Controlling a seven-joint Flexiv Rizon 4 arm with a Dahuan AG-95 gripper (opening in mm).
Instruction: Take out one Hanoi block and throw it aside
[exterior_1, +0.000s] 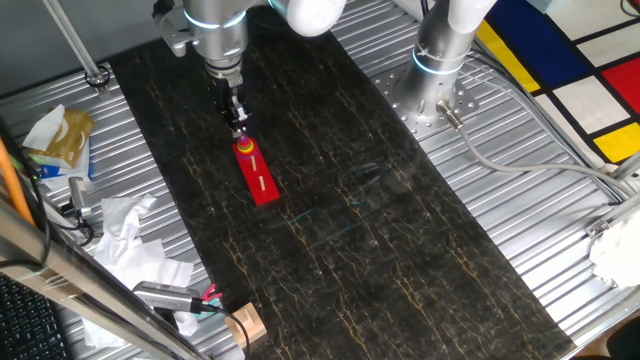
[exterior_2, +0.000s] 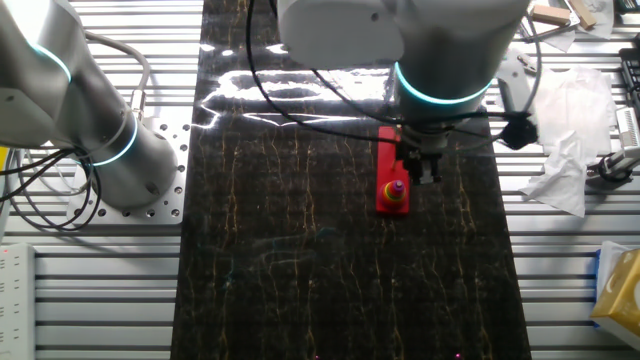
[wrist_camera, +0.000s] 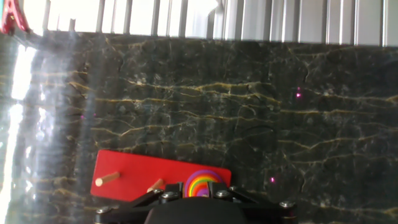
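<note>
Gripper (exterior_1: 240, 128) over the block stack (exterior_1: 245, 148) on the red base (exterior_1: 258, 178). Finger state: cannot tell. No readable writing; two bare pegs (wrist_camera: 108, 178) at 9 o'clock of the stack.

Camera layout: two fixed high views from opposite sides, one hand view.

From one fixed view I look down along the dark table (exterior_1: 400, 250) with the arm at the far end; the other fixed view faces back from behind the arm. Both share the red peg base (exterior_1: 260, 178) (exterior_2: 391, 183). My hand view sits close, looking past the pincer (wrist_camera: 199, 198) across the table.
</note>
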